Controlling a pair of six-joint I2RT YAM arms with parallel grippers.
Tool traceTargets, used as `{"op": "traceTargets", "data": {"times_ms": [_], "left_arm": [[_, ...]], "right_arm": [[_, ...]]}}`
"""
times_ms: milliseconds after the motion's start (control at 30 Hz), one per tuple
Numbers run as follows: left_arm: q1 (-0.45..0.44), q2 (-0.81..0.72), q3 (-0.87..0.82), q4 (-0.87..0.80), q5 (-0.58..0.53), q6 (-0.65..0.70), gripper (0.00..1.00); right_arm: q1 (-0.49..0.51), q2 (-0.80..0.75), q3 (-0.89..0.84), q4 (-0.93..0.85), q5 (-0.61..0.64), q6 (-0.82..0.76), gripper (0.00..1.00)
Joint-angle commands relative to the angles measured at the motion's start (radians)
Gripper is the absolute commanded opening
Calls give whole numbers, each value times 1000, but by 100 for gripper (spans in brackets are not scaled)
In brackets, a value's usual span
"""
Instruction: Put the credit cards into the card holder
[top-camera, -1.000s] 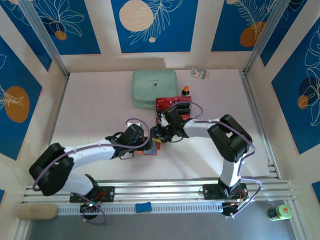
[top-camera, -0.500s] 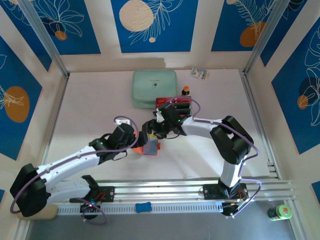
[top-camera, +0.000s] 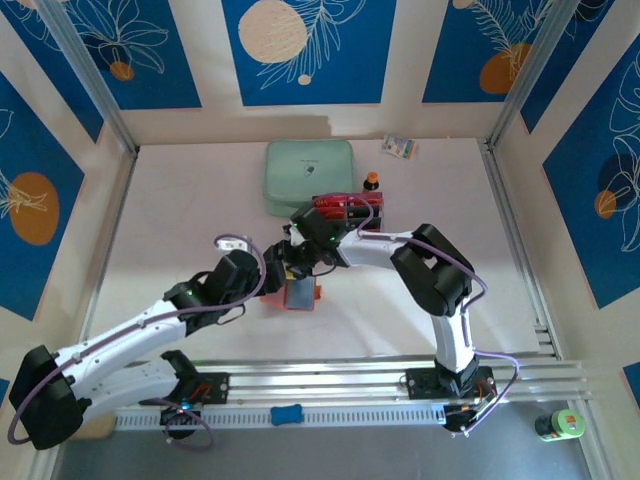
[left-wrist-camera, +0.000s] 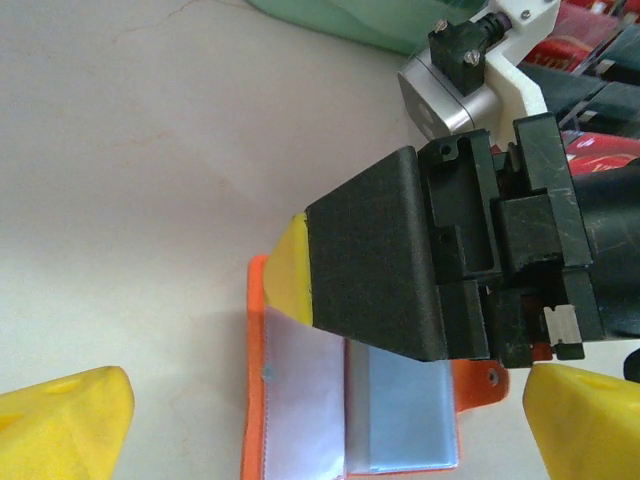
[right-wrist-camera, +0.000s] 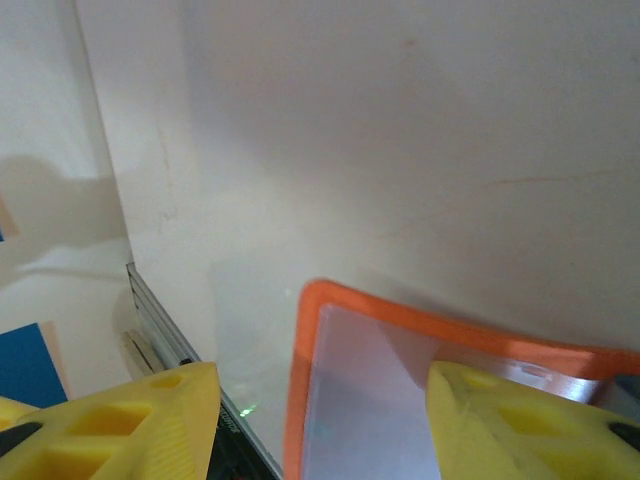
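The white left arm reaches in from the near left corner. The left claw hangs at the left edge of the small, square, orange fabric card holder. In the left wrist view its yellow plastic fingertips stand wide apart, and nothing is pressed between them.

The card holder lies opened flat on the pale, smooth counter, in the middle and a little toward the near side. Its border is stitched orange with rounded corners, and its inner pockets are glossy, greyish and half transparent.

The right claw stands over the card holder from the far side. One of its yellow fingers sits at the far left corner of the holder; if it touches, I cannot tell. In the right wrist view the right claw is also apart and clamps nothing: one finger is over bare counter outside the orange edge, and the other is over the pocket.

Behind lies a large, soft, mint-green zipped pouch. Just beside its near right corner are rows of chunky, glossy red and black packages, partly under the right arm. Left of the card holder the counter is wide and bare.
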Motion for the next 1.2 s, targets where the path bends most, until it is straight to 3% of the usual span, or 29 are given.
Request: {"op": "traceTargets", "data": {"times_ms": [0,533,733,867,1167], "left_arm": [[9,11,-32,-18,-8,31,100],[10,214,-80,62,-72,39,100],[10,249,-69,57,-81,22,99],[10,237,-75,50,-90,15,100],[11,241,-79,54,-89,7,100]], "right_arm": [[5,1,26,-11,-16,24,58],[-12,-82,1,-57,-2,1,58],[-44,-241,-78,-240,113,-104,58],[-51,-308,-111,-430,258,-178,58],[-9,-277,-136,-547,383,-232,58]]}}
